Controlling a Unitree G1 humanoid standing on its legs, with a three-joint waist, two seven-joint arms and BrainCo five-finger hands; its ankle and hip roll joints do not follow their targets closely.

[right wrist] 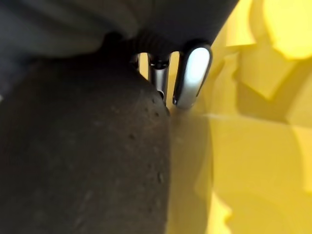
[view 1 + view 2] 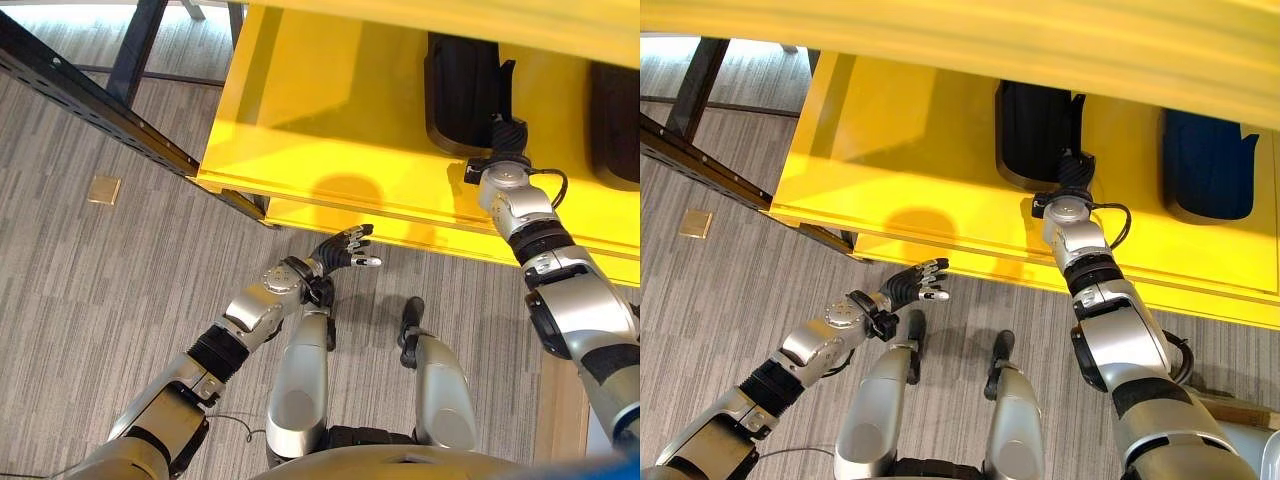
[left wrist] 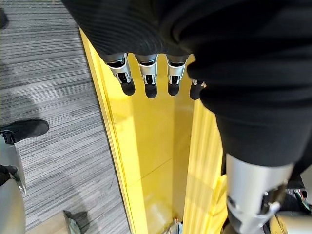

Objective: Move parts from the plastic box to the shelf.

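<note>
A black part [image 2: 460, 90] lies on the yellow shelf [image 2: 300, 130], against its back. My right hand [image 2: 507, 135] reaches onto the shelf and is shut on that part's near right edge. In the right wrist view the rough black part [image 1: 83, 156] lies tight against the palm, with a silver finger [image 1: 192, 73] beside it. A second dark part [image 2: 1205, 165] rests on the shelf further right. My left hand [image 2: 345, 248] hovers open and holds nothing, low in front of the shelf's front edge, its fingers [image 3: 146, 78] straight.
A dark metal rack beam [image 2: 90, 100] runs diagonally at the left, meeting the shelf's left corner. A small tan square [image 2: 104, 189] lies on the grey floor beside it. The left half of the shelf is bare yellow.
</note>
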